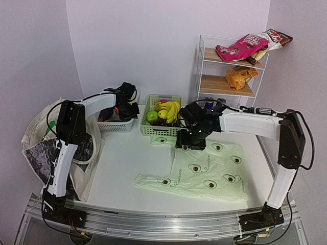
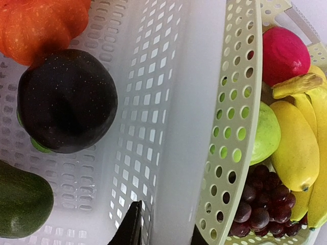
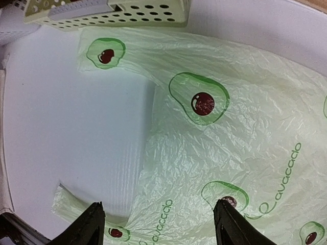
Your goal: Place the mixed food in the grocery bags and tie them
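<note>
Bagging looks unstarted: your right gripper (image 3: 161,228) hangs wide open over the flat avocado bag (image 3: 219,153), centre-right; pinch its edge next. Left gripper (image 2: 167,232) at the white basket (image 2: 153,76), left of centre: I can't tell its grip

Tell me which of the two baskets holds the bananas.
The green basket, right of the white basket; the yellow bananas lie in it beside grapes.
</note>
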Controlling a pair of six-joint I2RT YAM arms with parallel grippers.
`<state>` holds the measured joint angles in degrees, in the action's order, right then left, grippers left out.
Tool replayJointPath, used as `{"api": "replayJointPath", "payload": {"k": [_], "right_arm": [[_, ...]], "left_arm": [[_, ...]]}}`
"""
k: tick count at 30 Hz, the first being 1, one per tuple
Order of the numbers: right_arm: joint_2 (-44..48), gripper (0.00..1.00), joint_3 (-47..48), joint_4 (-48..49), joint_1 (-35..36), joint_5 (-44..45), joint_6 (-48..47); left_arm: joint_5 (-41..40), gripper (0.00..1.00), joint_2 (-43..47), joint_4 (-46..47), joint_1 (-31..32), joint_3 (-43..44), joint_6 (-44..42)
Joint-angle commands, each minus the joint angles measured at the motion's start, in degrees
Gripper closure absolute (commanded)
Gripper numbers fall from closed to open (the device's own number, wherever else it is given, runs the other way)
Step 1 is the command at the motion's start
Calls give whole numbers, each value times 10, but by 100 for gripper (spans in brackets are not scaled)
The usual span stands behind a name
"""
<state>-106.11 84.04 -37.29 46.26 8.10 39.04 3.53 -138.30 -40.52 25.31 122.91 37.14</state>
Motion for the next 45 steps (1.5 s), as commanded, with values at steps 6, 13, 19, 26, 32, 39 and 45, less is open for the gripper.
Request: {"api": "replayJointPath", "payload": {"k": [6,13,19,26,32,39,45], "right_arm": [[-49,31,67,-21,-3,-16,7],[-61,31,81,-32,-3,3,14],[-112,35,118,-52,-3,19,23],[-153,37,138,-69,-3,26,23],[-159,37,136,-76,-3,26,19],[-160,38,138,-79,-3,32,16],[-177,40,147,-80,-3,35,11]], "left_arm": [[240,100,-30,44,-12,-63,47],[258,99,-4,30,-11,-90,33],[264,96,-1,13,-11,-87,17],[251,94,23,21,-2,-130,-5],[254,93,22,10,5,-141,-9],[258,87,17,51,4,-109,18],[265,91,3,86,5,-94,51]]}}
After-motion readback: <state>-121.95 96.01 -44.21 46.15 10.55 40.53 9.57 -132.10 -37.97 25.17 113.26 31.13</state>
